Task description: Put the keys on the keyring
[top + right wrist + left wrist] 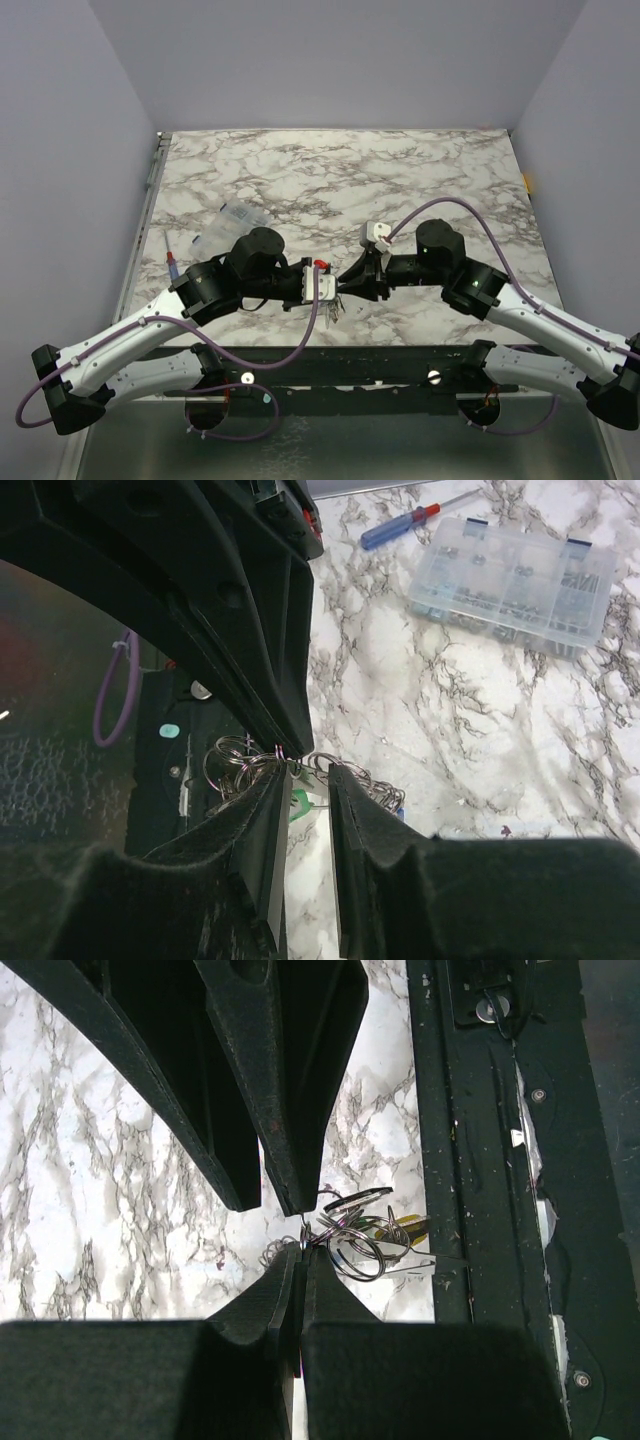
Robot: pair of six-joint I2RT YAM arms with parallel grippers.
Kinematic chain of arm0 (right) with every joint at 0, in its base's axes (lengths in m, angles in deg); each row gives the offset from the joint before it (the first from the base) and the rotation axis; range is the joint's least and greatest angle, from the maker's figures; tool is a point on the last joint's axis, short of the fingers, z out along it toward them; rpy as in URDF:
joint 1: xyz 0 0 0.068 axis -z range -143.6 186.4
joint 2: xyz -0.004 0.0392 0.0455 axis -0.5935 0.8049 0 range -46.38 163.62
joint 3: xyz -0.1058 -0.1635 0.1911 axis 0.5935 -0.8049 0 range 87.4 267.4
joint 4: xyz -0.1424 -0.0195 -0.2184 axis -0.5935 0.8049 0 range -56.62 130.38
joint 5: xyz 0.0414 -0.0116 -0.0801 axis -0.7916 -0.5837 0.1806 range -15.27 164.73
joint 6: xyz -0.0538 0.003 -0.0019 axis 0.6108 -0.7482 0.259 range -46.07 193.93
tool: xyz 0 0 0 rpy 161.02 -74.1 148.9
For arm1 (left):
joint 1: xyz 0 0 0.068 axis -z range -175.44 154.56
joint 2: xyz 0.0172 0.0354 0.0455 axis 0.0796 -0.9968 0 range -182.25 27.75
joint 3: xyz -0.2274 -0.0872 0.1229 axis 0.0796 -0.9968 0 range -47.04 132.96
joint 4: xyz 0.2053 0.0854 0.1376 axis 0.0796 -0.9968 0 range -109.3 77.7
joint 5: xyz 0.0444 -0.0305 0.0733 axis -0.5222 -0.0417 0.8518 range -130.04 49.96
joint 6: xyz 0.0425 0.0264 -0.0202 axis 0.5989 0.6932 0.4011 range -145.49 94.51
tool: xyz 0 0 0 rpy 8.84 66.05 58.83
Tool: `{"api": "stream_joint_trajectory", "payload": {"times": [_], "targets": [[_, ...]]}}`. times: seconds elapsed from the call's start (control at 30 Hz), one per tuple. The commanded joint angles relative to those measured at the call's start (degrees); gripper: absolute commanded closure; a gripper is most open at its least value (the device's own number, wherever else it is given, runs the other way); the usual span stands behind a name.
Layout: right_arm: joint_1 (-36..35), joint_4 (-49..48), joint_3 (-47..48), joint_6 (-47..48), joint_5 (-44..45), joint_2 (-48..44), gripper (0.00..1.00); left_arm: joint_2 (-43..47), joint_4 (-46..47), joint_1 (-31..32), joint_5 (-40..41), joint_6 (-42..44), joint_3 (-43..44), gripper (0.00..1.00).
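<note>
The keys and rings hang in a tangled bunch [334, 303] between my two grippers near the table's front edge. My left gripper [302, 1250] is shut, pinching a thin metal ring [356, 1252] of the bunch at its tips; a yellow key head [408, 1226] and a bit of the pale coiled keyring [268, 1256] show beside it. My right gripper [307, 778] is open, its fingers either side of the wire where the coiled keyring [372, 786] meets the metal rings [232, 764]. A green key head [300, 806] hangs just below. From above, the left gripper [327, 288] and right gripper [347, 278] meet tip to tip.
A clear plastic compartment box [515, 572] and a blue-handled screwdriver [398, 526] lie on the marble table [330, 180], at its left side seen from above, box [232, 222] and screwdriver [172, 262]. The dark mounting rail [500, 1210] runs along the front edge under the bunch.
</note>
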Motion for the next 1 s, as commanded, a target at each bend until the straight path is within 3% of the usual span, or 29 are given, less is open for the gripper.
{"api": "stream_joint_trajectory", "payload": {"times": [0.0,0.7,0.97], "targets": [[-0.4,-0.5,0.0,-1.0,-2.1,-0.9,0.70,0.9,2.8,0.1,0.5,0.1,-0.1,1.00],[-0.4,-2.9,-1.0,-5.6,-1.2,-1.9,0.68,1.1,3.5,0.1,1.9,0.1,-0.7,1.00],[-0.4,-7.8,-1.8,-12.0,-1.3,-2.1,0.67,1.0,3.7,0.1,2.3,0.1,-0.9,1.00]]}}
